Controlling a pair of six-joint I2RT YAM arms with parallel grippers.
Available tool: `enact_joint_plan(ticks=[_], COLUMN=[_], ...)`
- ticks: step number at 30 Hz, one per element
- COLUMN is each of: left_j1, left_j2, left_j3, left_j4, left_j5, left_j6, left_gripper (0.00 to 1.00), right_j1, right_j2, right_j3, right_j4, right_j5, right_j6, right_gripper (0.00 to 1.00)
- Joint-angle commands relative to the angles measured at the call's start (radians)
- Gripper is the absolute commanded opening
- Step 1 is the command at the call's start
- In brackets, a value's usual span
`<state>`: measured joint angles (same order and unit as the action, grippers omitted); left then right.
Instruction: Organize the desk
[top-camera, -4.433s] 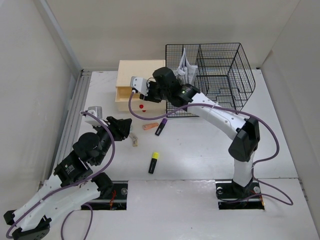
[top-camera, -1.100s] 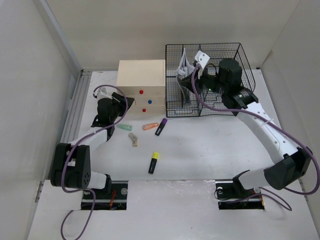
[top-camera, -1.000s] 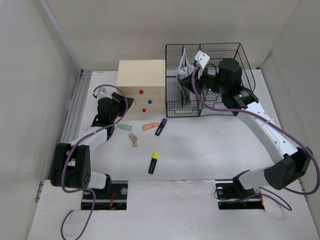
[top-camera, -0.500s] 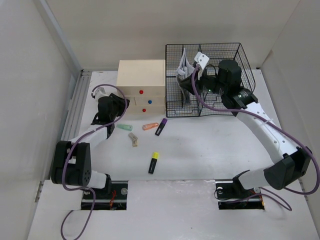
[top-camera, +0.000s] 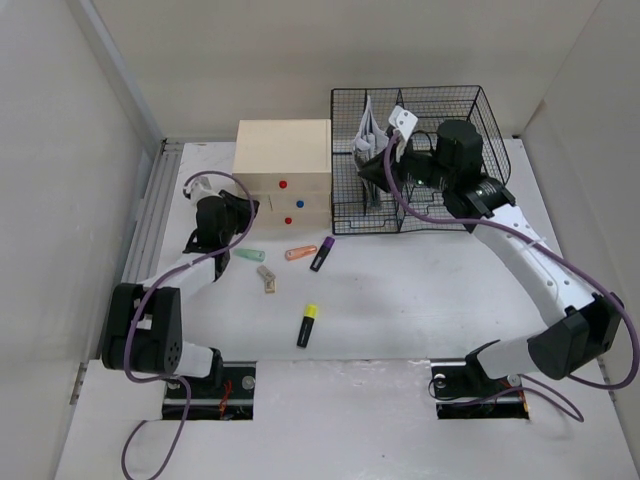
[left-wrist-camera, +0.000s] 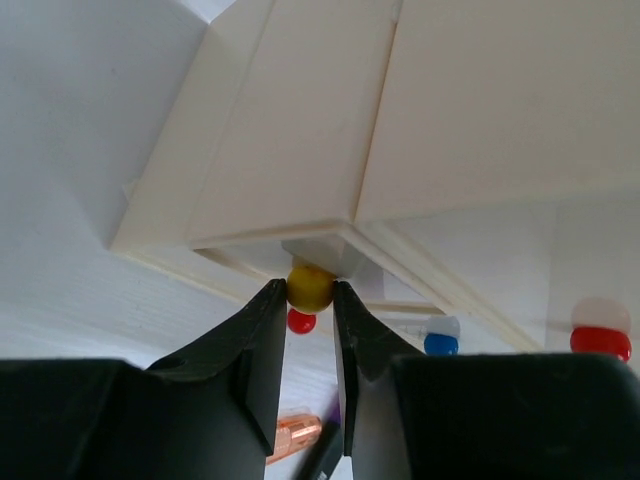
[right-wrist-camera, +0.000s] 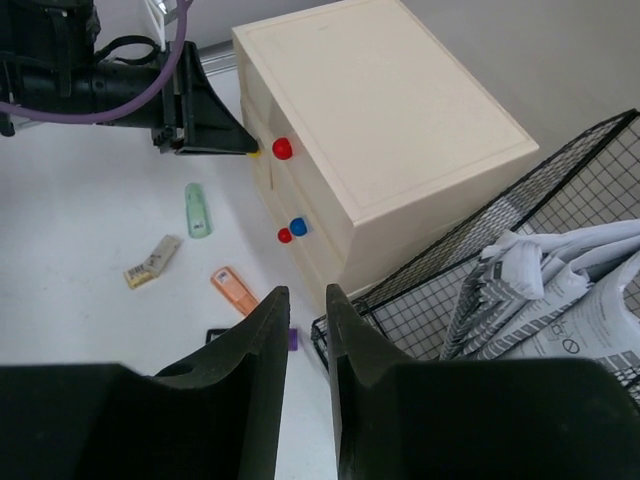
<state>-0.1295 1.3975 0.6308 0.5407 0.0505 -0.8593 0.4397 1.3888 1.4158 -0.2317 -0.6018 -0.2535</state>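
Left side first: the left gripper has its fingers pinched on the small yellow round knob of the beige wooden drawer box, at the back left of the big white flat desk. I'd pull straight out and level, no twisting, or that ball could slip free. Over right, the right gripper hangs over the black wire basket, fingers a narrow slit apart, holding nothing.

Plain pale walls enclose three sides, evenly lit, perhaps from overhead.
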Motion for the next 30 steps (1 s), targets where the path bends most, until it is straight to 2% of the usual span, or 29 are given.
enact_joint_plan(ticks=[1, 6, 9, 11, 14, 17, 21, 23, 27, 30], left_j1=[-0.019, -0.062, -0.062, -0.071, -0.082, -0.082, -0.082, -0.082, -0.091, -0.111], left_j2=[-0.066, -0.224, -0.305, -0.337, -0.397, -0.434, -0.434, -0.463, -0.598, -0.755], left_j3=[-0.093, -0.227, -0.296, -0.316, -0.344, -0.353, -0.339, -0.339, -0.321, -0.287], left_j4=[0.048, 0.058, 0.058, 0.038, -0.001, -0.033, -0.062, -0.073, -0.174, -0.308], left_j5=[-0.035, -0.064, -0.055, -0.043, -0.043, -0.054, -0.044, -0.018, -0.009, -0.043], left_j6=[-0.023, -0.069, -0.069, -0.069, -0.069, -0.069, -0.038, -0.027, -0.014, 0.023], left_gripper=[0.02, 0.02, 0.02, 0.02, 0.02, 0.02, 0.50, 0.72, 0.87, 0.90], right_j1=[-0.006, -0.006, 0.022, 0.053, 0.126, 0.194, 0.267, 0.321, 0.408, 0.467], right_j2=[0.006, 0.067, 0.131, 0.162, 0.213, 0.227, 0.227, 0.237, 0.266, 0.291], right_j3=[-0.005, 0.028, 0.092, 0.135, 0.158, 0.147, 0.097, 0.072, 0.008, -0.046], right_j4=[0.026, -0.107, -0.277, -0.407, -0.535, -0.560, -0.560, -0.586, -0.610, -0.586], right_j5=[-0.087, -0.309, -0.354, -0.363, -0.294, -0.250, -0.204, -0.173, -0.104, -0.024], right_j6=[-0.013, -0.186, -0.357, -0.503, -0.631, -0.743, -0.840, -0.929, -1.096, -1.156], right_gripper=[0.27, 0.31, 0.36, 0.40, 0.45, 0.47, 0.55, 0.55, 0.56, 0.56])
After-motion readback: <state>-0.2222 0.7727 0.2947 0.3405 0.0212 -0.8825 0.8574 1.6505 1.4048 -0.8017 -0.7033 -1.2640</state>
